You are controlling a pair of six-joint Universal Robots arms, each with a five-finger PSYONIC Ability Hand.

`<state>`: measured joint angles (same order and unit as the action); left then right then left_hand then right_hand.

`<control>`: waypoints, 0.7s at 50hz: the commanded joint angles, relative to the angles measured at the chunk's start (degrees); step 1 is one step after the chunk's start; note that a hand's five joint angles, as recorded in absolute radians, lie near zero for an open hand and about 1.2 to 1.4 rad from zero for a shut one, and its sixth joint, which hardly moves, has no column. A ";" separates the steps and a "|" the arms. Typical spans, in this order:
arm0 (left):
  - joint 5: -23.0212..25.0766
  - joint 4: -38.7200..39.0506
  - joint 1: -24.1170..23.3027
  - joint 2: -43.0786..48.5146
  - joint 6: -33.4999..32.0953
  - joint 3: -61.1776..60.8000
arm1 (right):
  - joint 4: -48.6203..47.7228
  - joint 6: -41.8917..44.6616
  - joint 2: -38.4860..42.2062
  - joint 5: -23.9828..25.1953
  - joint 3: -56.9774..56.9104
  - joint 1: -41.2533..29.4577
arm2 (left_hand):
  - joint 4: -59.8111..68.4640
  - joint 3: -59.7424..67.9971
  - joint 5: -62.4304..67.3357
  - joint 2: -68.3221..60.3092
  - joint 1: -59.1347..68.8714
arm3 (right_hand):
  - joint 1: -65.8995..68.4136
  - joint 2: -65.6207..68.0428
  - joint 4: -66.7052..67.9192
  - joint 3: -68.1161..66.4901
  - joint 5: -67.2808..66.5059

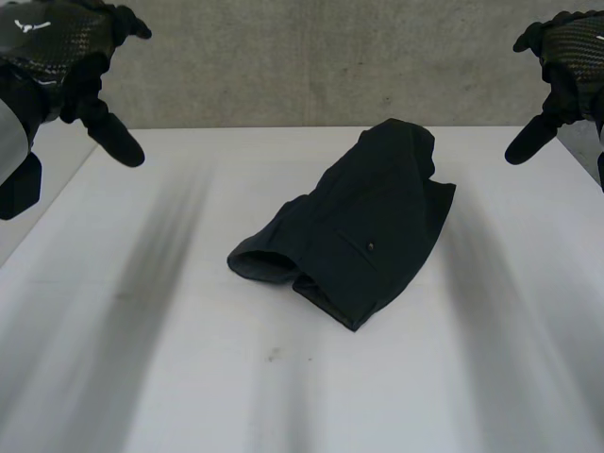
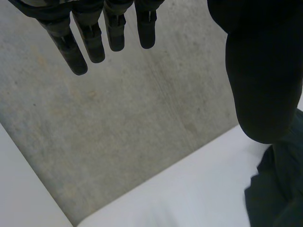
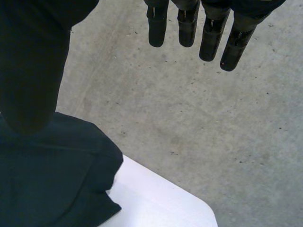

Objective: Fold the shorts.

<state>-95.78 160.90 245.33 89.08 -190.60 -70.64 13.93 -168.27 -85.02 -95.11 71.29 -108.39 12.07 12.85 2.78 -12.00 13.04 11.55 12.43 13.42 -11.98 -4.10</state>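
The near part of the white surface [image 1: 142, 377] is smooth and matte, marked by one small dark speck [image 1: 274, 356]. Past it, around the middle and slightly toward the robot's right, lie the shorts [image 1: 359, 226]: dark, soft woven cloth bunched into a rough slanted wedge. The near corner of the shorts comes to a blunt point. Beside it, on the robot's left, a leg opening gapes as a flattened oval with a hemmed rim. A tiny round button [image 1: 368, 247] sits on the flat upper panel. The far end of the cloth humps up in rounded folds close to the far edge of the surface.

The left robot hand [image 1: 57, 47] hangs above the far left corner, well apart from the cloth. Its black, ribbed fingers [image 2: 94, 42] are straight and spread, the thumb [image 2: 265, 85] held apart, with nothing in its grasp. The right robot hand [image 1: 571, 57] hangs over the far right side, its fingers [image 3: 208, 38] likewise straight and empty. Beyond the surface is grey concrete [image 1: 330, 57], mottled and pitted.
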 commanded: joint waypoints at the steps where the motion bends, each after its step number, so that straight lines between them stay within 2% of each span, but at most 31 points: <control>1: -0.02 5.04 -0.64 0.48 0.05 -2.92 | 0.22 -0.57 0.55 3.08 1.47 -0.42 | -1.51 -2.30 -2.23 1.45 -2.49 | -1.55 -2.43 -3.42 1.98 4.10; 4: 0.16 5.82 -0.73 1.01 -0.04 -4.33 | -0.57 -0.04 0.55 5.37 2.62 -0.86 | -1.85 -2.63 -2.56 1.79 -2.83 | -1.55 -2.43 -3.42 1.98 4.10; 6: 0.42 9.06 -0.73 2.58 -0.30 -5.73 | -1.19 0.66 0.73 7.48 3.41 -0.95 | -1.85 -2.64 -2.56 1.79 -2.83 | -1.55 -2.43 -3.42 1.98 4.10; 8: 0.68 10.92 -0.82 3.90 -0.39 -6.62 | -2.07 2.24 0.99 11.25 4.20 -0.95 | -2.02 -2.80 -2.73 1.95 -2.99 | -1.55 -2.43 -3.42 1.98 4.10; 12: 5.86 16.63 -0.82 11.28 -0.83 -8.73 | -2.16 6.45 1.95 21.86 7.00 -0.25 | -1.85 -2.64 -2.56 1.79 -2.83 | -1.55 -2.43 -3.42 1.98 4.10; 14: 9.36 17.51 -0.73 16.62 -1.70 -8.56 | -2.16 6.64 2.57 24.35 8.33 -0.25 | -1.02 -1.80 -1.73 0.95 -1.99 | -1.55 -2.43 -3.42 1.98 4.10; 16: 10.78 17.25 -0.64 20.24 -2.49 -8.03 | -2.33 6.64 3.88 27.33 11.39 -0.25 | -0.84 -1.63 -1.55 0.78 -1.82 | -1.55 -2.43 -3.42 1.98 4.10; 19: 12.90 17.52 -0.12 25.78 -4.25 -7.76 | -3.30 6.64 4.42 27.70 14.83 -0.25 | -0.67 -1.46 -1.39 0.61 -1.65 | -1.55 -2.43 -3.42 1.98 4.10; 28: 13.25 21.56 -0.12 37.56 -4.61 -3.20 | -17.18 6.73 4.33 27.70 32.49 0.54 | -0.51 -1.29 -1.22 0.44 -1.48 | -1.55 -2.43 -3.42 1.98 4.10; 31: 13.25 22.18 -0.38 41.69 -4.96 -0.65 | -20.77 6.64 3.89 27.79 37.75 2.90 | -0.51 -1.29 -1.22 0.44 -1.48 | -1.55 -2.43 -3.42 1.98 4.10; 34: 12.82 22.44 -0.64 44.86 -5.22 2.07 | -23.59 6.64 3.80 28.22 40.93 4.93 | 2.34 1.56 1.63 -2.40 1.36 | -1.55 -2.43 -3.42 1.98 4.10; 35: 12.38 22.70 -0.47 46.00 -4.96 3.47 | -23.95 6.64 3.80 28.31 41.29 5.29 | 10.18 9.40 9.47 -10.24 9.20 | -1.55 -2.43 -3.42 1.98 4.10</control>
<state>-82.36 182.58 245.06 129.37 -195.66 -72.27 -4.17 -161.56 -80.80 -67.07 105.52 -106.67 11.95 12.84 2.68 -12.01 13.04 11.55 12.44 13.42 -11.98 -4.10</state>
